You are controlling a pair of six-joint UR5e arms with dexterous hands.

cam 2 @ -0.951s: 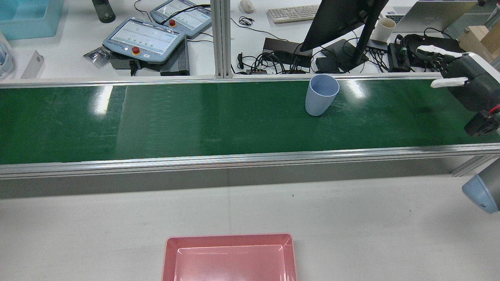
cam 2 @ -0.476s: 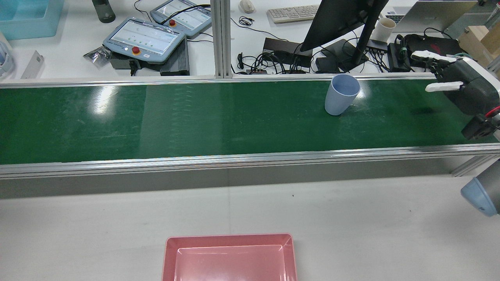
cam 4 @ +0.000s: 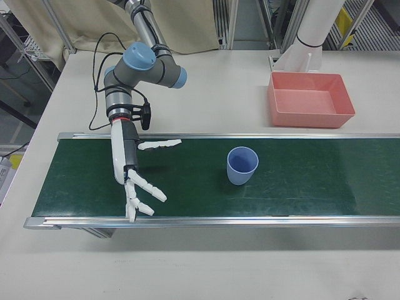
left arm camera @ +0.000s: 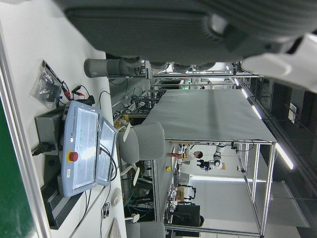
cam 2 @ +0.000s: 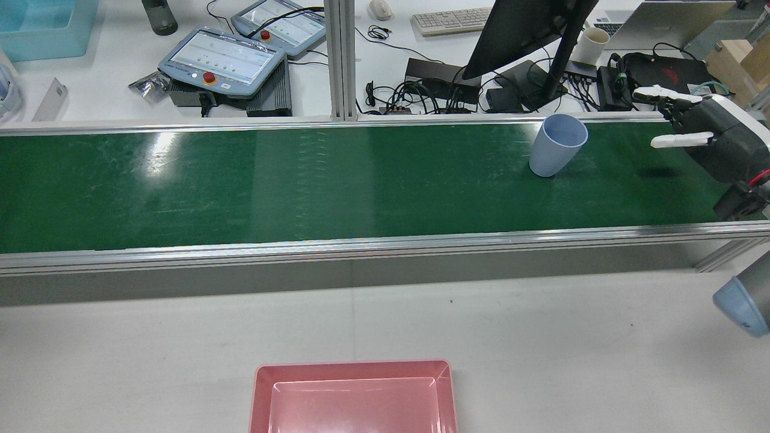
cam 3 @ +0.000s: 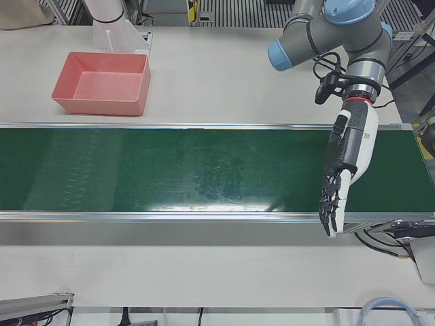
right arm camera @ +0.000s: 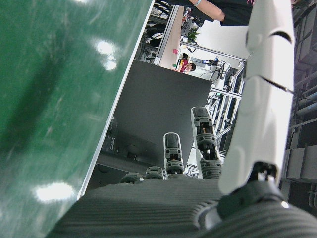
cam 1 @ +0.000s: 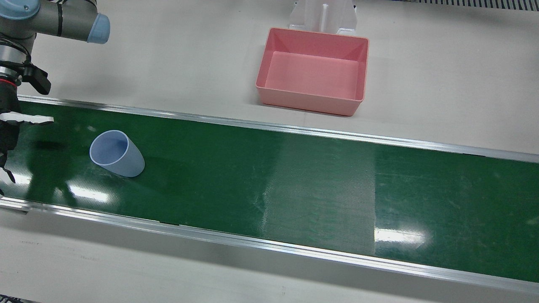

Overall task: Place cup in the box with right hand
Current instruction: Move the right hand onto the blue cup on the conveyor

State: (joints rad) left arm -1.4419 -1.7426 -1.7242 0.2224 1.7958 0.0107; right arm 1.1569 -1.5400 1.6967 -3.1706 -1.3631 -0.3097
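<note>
Front view: steep downward look across the green belt [cam 1: 294,185] towards the pink box [cam 1: 311,71].
Rear view: high behind the arms, facing forward; shares belt, box and blue cup [cam 2: 556,144] with the front view.
Left-front, right-front: oblique, each covering one belt half.
Hand views: close, lying sideways.

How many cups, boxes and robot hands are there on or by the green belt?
Cup: 1
Box: 1
Hands: 2, the right hand and the left hand
Total: 4
</note>
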